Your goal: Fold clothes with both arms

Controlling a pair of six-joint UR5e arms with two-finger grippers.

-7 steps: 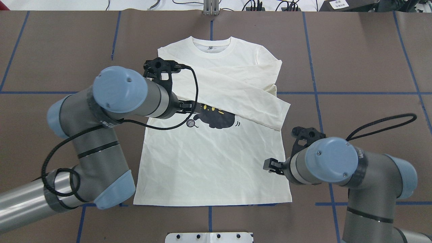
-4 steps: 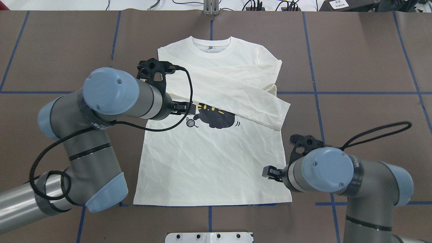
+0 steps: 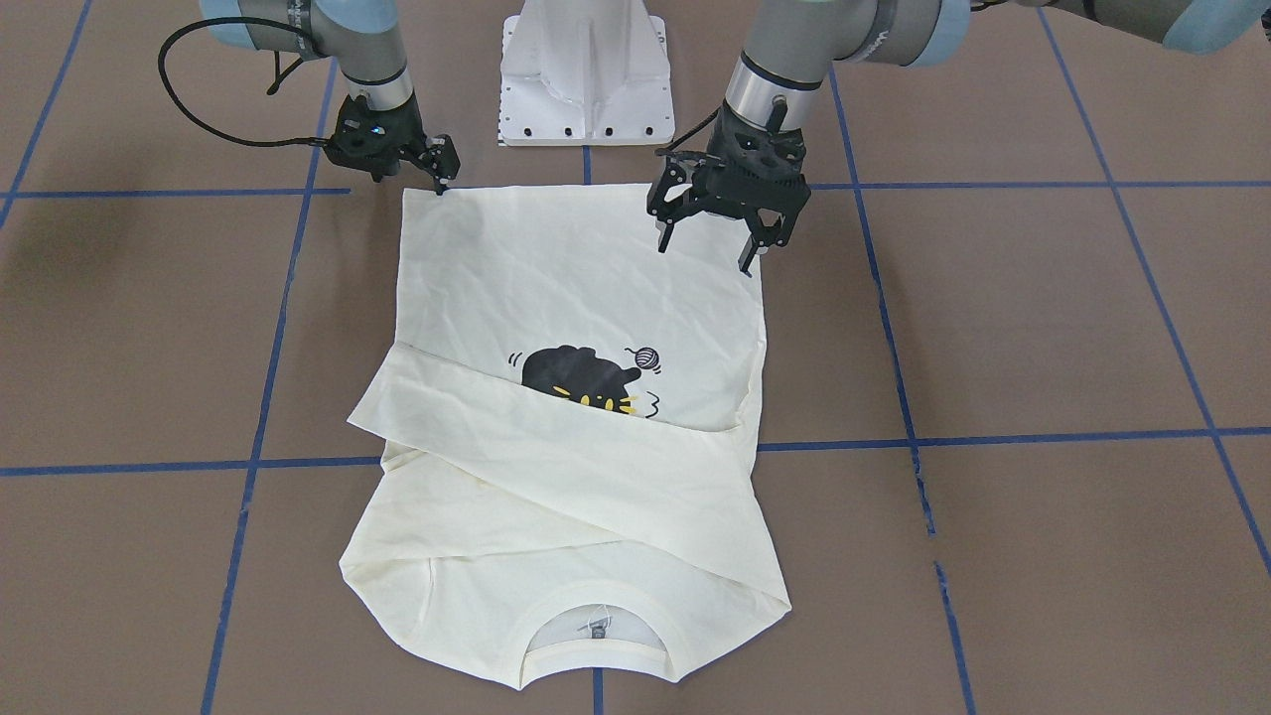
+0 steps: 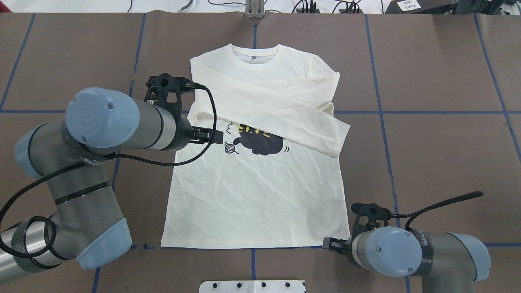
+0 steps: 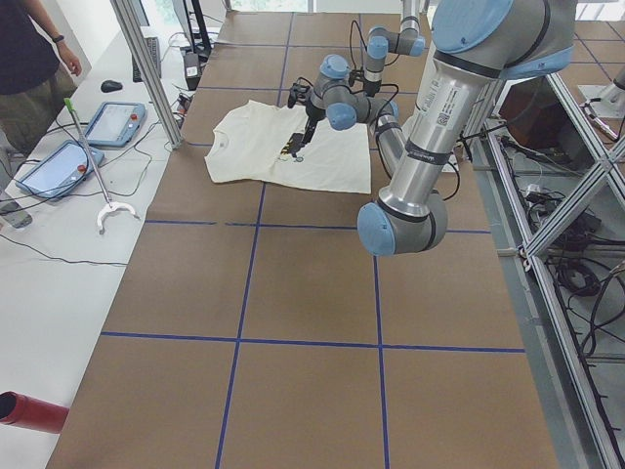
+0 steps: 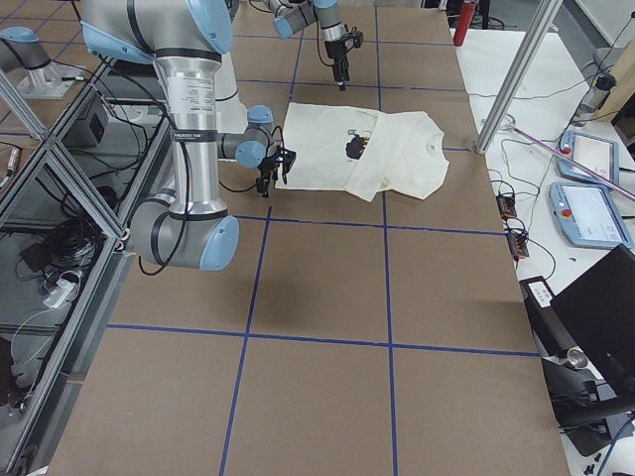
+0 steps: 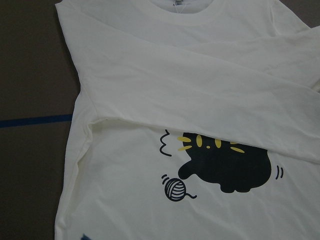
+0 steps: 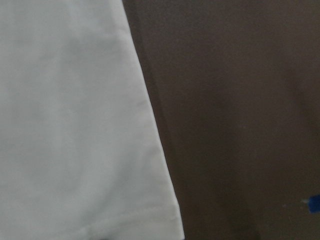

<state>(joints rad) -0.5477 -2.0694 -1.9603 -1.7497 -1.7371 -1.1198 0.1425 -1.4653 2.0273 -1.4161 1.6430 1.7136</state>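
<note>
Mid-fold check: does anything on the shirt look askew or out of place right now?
Yes, slightly. The diagonal sleeve overshoots the shirt: its cuff sticks out past the body's side edge on the robot's right, and it hides the top of the cat print. The body is wrinkled; no damage shows.

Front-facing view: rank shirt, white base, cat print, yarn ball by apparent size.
1. shirt
2. white base, though cut off by the top edge
3. cat print, partly covered
4. yarn ball
</note>
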